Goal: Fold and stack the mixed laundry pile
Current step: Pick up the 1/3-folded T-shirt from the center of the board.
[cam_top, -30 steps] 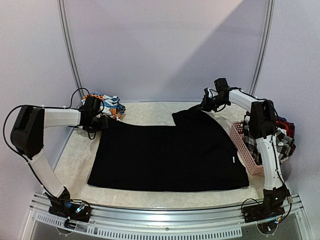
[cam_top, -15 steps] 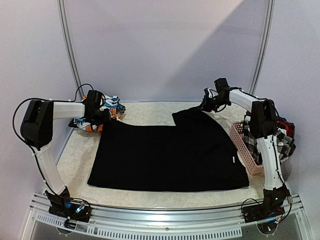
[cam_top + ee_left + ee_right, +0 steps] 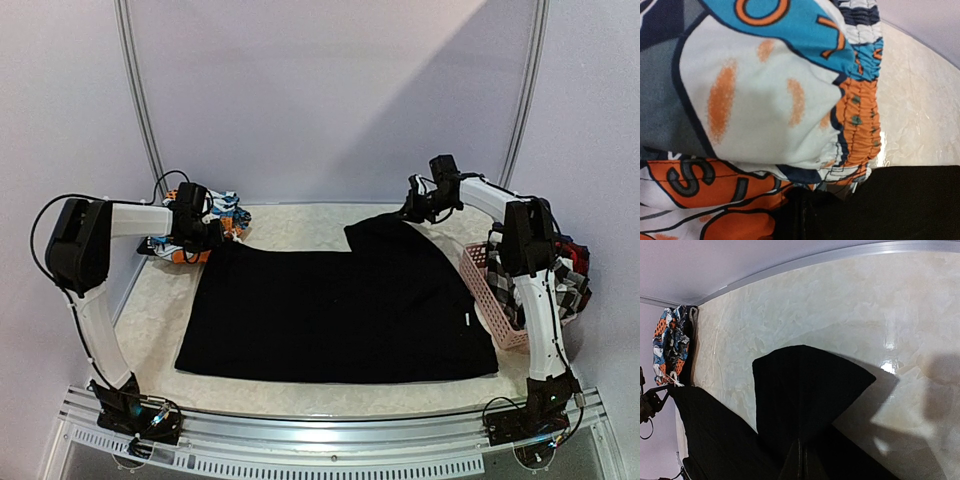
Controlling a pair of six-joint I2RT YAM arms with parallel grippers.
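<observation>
Since a second ago the left gripper [image 3: 193, 232] has shifted slightly right and farther back and its jaws have gone from about half open to fully closed. It now sits at the far-left corner of the black garment [image 3: 330, 310], right against the printed pieces [image 3: 222, 208]. Its closed fingers show dark at the bottom middle of the left wrist view, and black cloth bunches along a seam at the bottom edge there, so the jaws look pinched on that corner.

The printed pieces fill much of that view in orange, blue and white, with a gathered elastic band on the right. A grey "S" on an orange panel can be read, along with parts of orange-outlined letters on blue; no whole word comes clear.

The black garment lies spread flat across the middle of the table, its near edge straight. A small white tag [image 3: 466, 320] near its right edge is too small to read.

At the far right, the right gripper [image 3: 412, 210] is unchanged, jaws closed on the garment's far-right corner, which is lifted and folded over toward the middle. In the right wrist view the cloth rises to a crease at the bottom edge.

Right of the garment stands the pink basket [image 3: 480, 282], touching its edge, with the checked garment [image 3: 566, 288] and a red piece [image 3: 570, 250] heaped in it.
</observation>
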